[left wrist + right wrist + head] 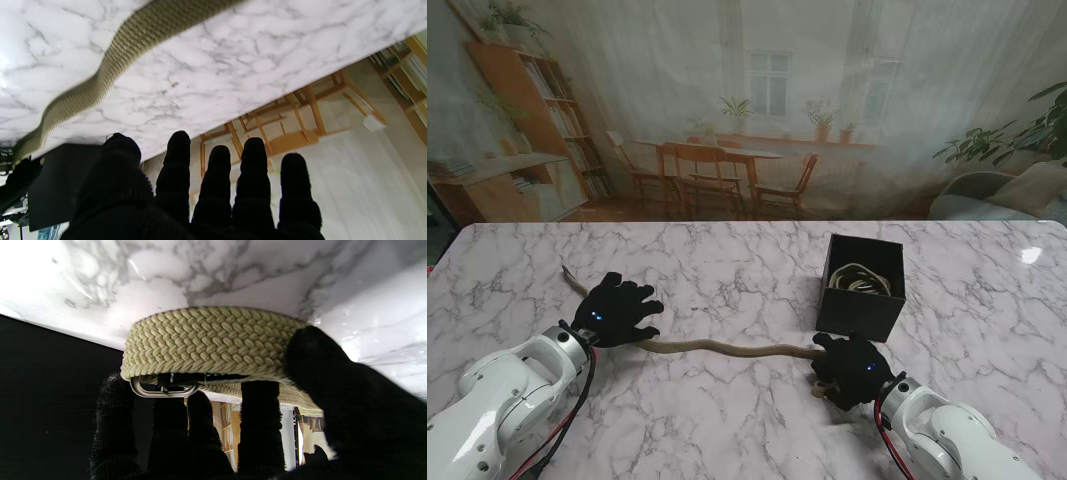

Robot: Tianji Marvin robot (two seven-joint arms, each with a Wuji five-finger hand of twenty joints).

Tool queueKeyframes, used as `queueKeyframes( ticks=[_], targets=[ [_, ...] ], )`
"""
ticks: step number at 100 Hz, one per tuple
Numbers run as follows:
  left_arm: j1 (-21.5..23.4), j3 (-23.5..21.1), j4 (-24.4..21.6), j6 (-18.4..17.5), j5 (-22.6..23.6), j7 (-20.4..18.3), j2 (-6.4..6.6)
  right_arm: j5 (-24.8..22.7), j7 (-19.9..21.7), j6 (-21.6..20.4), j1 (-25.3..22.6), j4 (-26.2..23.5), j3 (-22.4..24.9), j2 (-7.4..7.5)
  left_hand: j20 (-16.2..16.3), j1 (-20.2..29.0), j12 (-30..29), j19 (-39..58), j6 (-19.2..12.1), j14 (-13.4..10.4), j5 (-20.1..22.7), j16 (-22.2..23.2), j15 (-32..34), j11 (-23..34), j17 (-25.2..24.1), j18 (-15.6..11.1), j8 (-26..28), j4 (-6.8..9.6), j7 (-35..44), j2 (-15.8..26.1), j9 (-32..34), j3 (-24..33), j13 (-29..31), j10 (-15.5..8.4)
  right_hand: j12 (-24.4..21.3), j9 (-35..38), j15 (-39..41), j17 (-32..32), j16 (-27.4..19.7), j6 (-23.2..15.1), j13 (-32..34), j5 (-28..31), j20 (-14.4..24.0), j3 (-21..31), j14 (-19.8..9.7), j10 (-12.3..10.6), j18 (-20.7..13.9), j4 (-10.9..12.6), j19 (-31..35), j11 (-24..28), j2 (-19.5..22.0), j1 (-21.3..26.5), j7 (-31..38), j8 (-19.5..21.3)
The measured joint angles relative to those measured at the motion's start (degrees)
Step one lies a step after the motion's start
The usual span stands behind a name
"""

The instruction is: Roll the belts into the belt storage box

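A woven tan belt (727, 349) stretches across the marble table between my two hands. Its buckle end is coiled under my right hand (852, 368), which is part open around the roll; the coil (210, 341) and its metal buckle (163, 390) fill the right wrist view. My left hand (615, 309) hovers with fingers spread over the belt's far part, and the tail end (573, 280) sticks out beyond it. In the left wrist view the belt (110, 63) runs along the table past the straight fingers (253, 173). The black storage box (861, 287) holds another rolled belt (861, 279).
The box stands just beyond my right hand, its black wall (50, 390) close beside the coil. The marble table (727, 280) reaches to a far edge under a printed room backdrop (747, 110).
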Motion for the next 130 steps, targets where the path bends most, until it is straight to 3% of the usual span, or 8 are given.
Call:
queueKeyframes(
  ticks=[11, 26, 48, 58, 84, 98, 116, 130],
  targets=[
    [-2.3, 1.69, 1.72, -1.1, -0.77, -4.5, 0.13, -0.64, 0.23, -0.25, -0.01, -0.12, 0.17, 0.04, 0.0, -0.65, -3.13, -1.45, 0.04, 0.03, -4.06, -1.89, -1.57, -3.01, 0.1, 0.0, -3.45, 0.0, -3.58, 0.0, -3.79, 0.0, -0.56, 0.02, 0.07, 0.0, 0.01, -0.11, 0.01, 0.0, -0.02, 0.0, 0.2, -0.01, -0.01, -0.01, 0.0, 0.0, 0.0, 0.0, 0.0, 0.0, 0.0, 0.0],
    [-5.16, 4.05, 4.48, -1.59, -3.81, -7.81, 0.37, -1.1, 0.26, -0.67, 0.04, -0.14, 0.26, 0.14, -1.13, -6.23, -7.3, -3.68, 0.44, 0.54, -9.05, -4.88, -3.54, -5.56, -0.06, -0.04, -7.51, 0.0, -7.05, -0.17, -9.22, 0.32, -3.13, 1.24, 0.09, 0.0, 0.01, -0.71, 0.02, 0.0, -0.06, -0.01, 0.29, -0.01, -0.01, -0.02, 0.0, 0.0, 0.0, 0.0, 0.0, 0.0, 0.0, 0.0],
    [-9.72, 8.37, 8.21, -1.67, -4.06, -11.78, 0.89, -1.3, 0.64, -1.01, 0.14, -0.17, 0.36, 0.25, -1.51, -7.63, -8.87, -4.34, 0.52, 0.57, -12.17, -5.51, -3.58, -6.5, -0.1, -0.1, -9.69, 0.0, -8.83, -7.36, -11.29, 0.08, -3.74, 1.62, 0.46, 0.0, 0.04, -1.4, 0.02, 0.01, -1.31, -0.01, 0.78, -0.01, -0.06, -0.06, 0.0, 0.0, 0.0, 0.0, 0.0, -0.01, 0.0, 0.0],
    [-10.82, 9.44, 8.89, -1.71, -3.32, -13.67, 1.06, -1.32, 0.56, -0.88, 0.15, -0.18, 0.28, 0.27, -1.52, -6.62, -8.73, -4.34, 0.34, 0.55, -6.53, -5.35, -3.58, -4.94, 0.02, -0.11, -8.12, 0.0, -4.11, -8.6, -11.26, 0.08, -3.74, 1.56, 0.46, 0.0, 0.63, -2.32, 0.07, 0.02, -4.69, -0.01, 0.79, -0.01, -0.12, -0.09, -0.12, 0.0, -0.55, 0.0, 0.0, -0.01, 0.0, 0.0],
    [-11.92, 11.42, 9.97, -0.4, 1.28, -15.86, 1.46, -1.9, -0.32, -0.22, 0.17, -0.05, -0.08, 0.34, -0.73, 8.14, -4.47, -0.57, -3.03, -0.26, 7.12, -3.62, -2.63, -0.38, 1.08, -1.46, 5.48, -0.15, 12.24, -10.88, -7.43, 2.66, -2.84, 1.07, 0.46, -0.16, 0.4, -5.56, -2.39, 0.04, -8.51, -0.01, 0.79, -0.01, 0.09, 3.14, -0.85, 0.0, -2.67, -0.23, 0.0, -0.01, 0.0, 0.0],
    [-12.13, 11.81, 10.92, 0.18, 2.44, -16.15, 1.58, -1.7, -0.21, 0.28, 0.17, -0.07, -0.18, 0.32, -0.73, 11.68, -2.48, 0.91, -3.87, -0.68, 7.86, -2.62, -1.8, 1.34, 1.59, -2.04, 8.79, -0.16, 21.89, -10.72, -5.33, 2.67, -2.06, 0.53, 0.13, -0.2, 0.31, -6.12, -3.7, 0.04, -9.11, -0.01, 0.39, -0.01, 0.24, 3.94, -0.86, -0.39, -3.41, -0.82, 0.0, -0.01, 0.0, 0.0],
    [-10.15, 8.81, 10.44, -0.03, 3.74, -16.32, 1.42, -1.6, 0.74, 3.48, -0.01, -0.59, -0.3, 0.17, -0.73, 11.79, -1.18, 0.94, -3.18, -0.89, 7.8, -1.82, -1.75, 2.09, 1.59, -2.21, 10.57, -0.16, 24.58, -10.48, -4.69, 2.67, -2.0, 0.0, -0.14, 0.06, -1.16, -7.86, -5.47, 0.04, -10.43, -0.01, -0.91, -0.01, 1.49, 3.95, -0.86, -0.43, -4.69, -0.93, 0.0, -0.01, -0.07, -0.01],
    [-7.2, 5.65, 8.76, -0.79, 5.92, -16.19, 1.41, -0.36, 3.08, 5.58, -0.19, -1.42, -0.28, -0.06, -0.73, 12.24, -1.11, 0.94, -3.09, -0.91, 7.77, -1.81, -1.76, 2.1, 1.59, -2.21, 11.01, -0.16, 24.72, -9.86, -4.68, 2.67, -1.98, -0.02, -0.8, 8.59, -2.58, -8.09, -6.39, 0.08, -10.28, -0.02, -2.06, -0.01, 2.44, 3.69, -0.86, -0.43, -5.34, -2.51, -0.01, -0.01, -0.08, -0.01]
  ],
)
